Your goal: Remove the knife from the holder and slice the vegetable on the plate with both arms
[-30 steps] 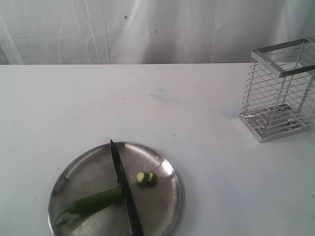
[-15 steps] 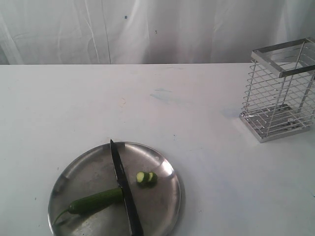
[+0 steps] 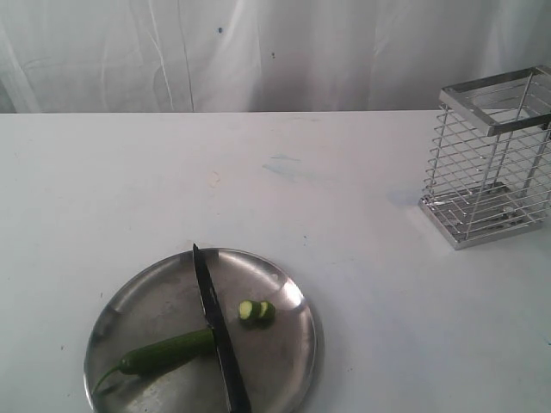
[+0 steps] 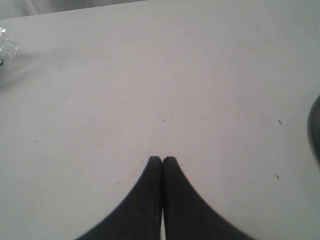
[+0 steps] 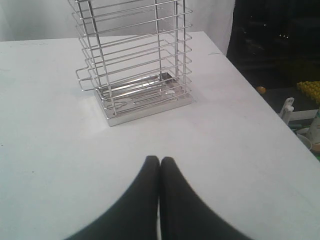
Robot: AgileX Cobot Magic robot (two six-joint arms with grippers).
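The knife (image 3: pixel 219 335) lies flat on the plate (image 3: pixel 288 288) at the near left of the table (image 3: pixel 344 189). Its dark blade runs from a tip close to the plate's far rim down toward the near edge. The handle end is cut off by the bottom of the exterior view, so it cannot be made out.

The vegetable (image 3: pixel 168 351) lies on the plate to the left of the blade. Its thin stem curls toward the near-left rim, and its cut end meets the blade, though the exact contact is hard to tell. Just right of the blade, apart from it, a few pale-faced slices (image 3: pixel 256 312) lean on one another. The plate's nearest rim is also cropped.

Well apart, at the far right, the holder (image 3: pixel 491 163) stands upright. Its right side is clipped by the frame, and nothing can be seen inside it. A white curtain (image 3: pixel 258 52) hangs behind the table.

The grippers appear only in their own wrist views. The left gripper (image 4: pixel 162 160) has its jaws pressed together with nothing between them, over bare table. A dark curved edge (image 4: pixel 315 130) at that picture's border may be the plate, but too little shows to say. A shiny crinkled object (image 4: pixel 6 47) is mostly cropped as well.

The right gripper (image 5: pixel 160 160) likewise has its jaws together and empty, near the holder (image 5: pixel 135 65), whose top is out of frame. Past the table's edge it is dark, with blurred yellow things (image 5: pixel 310 90).
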